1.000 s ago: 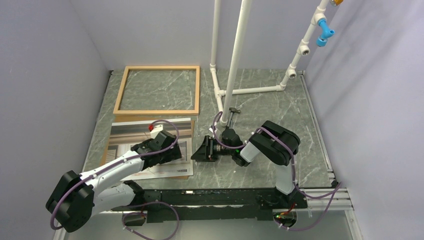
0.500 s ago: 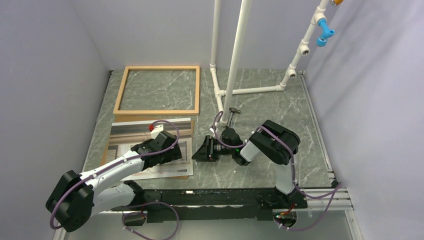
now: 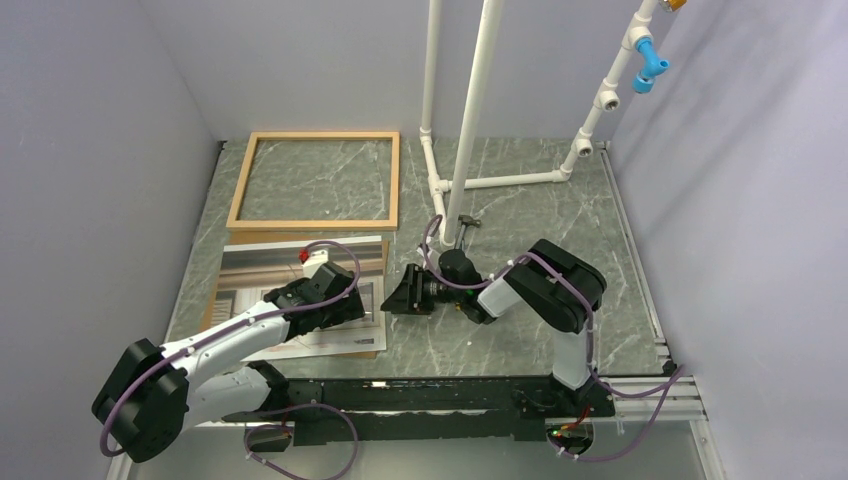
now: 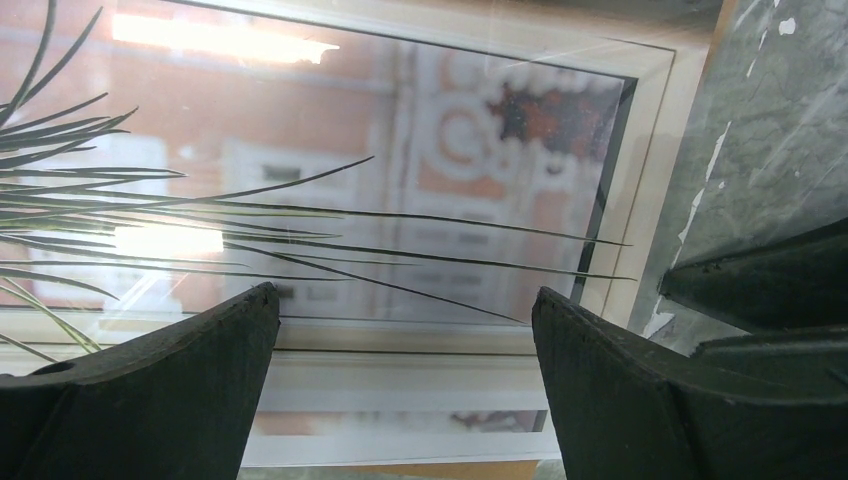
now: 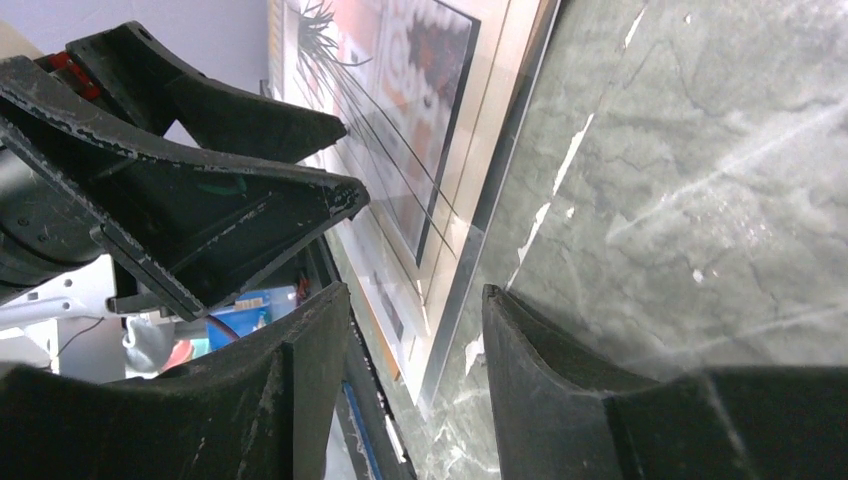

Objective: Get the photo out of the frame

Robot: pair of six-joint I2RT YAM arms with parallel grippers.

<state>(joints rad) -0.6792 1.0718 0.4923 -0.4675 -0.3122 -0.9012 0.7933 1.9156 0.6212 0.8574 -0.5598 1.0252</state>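
Here, veined table point(image 3: 520, 210), perhaps stone, lilac walls point(image 3: 100, 130)

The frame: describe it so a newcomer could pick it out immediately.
On the grey marble table, look at the far left corner, left of the white pipe stand. The frame is an open light-wood rectangle with marble showing through, unlike the printed photo nearer the arms.

A robotics lab test cell, not a home or shop. Two arms, left point(image 3: 220, 340) and right point(image 3: 555, 290), are bolted to a black rail point(image 3: 450, 395) at the near edge of a marble-patterned worktop point(image 3: 520, 210). Plain grey-lilac walls point(image 3: 300, 60) box the worktop in on three sides. A rig of white pipes point(image 3: 470, 120) with a blue fitting point(image 3: 650, 62) stands at the back, and purple cables point(image 3: 330, 248) loop along the arms.
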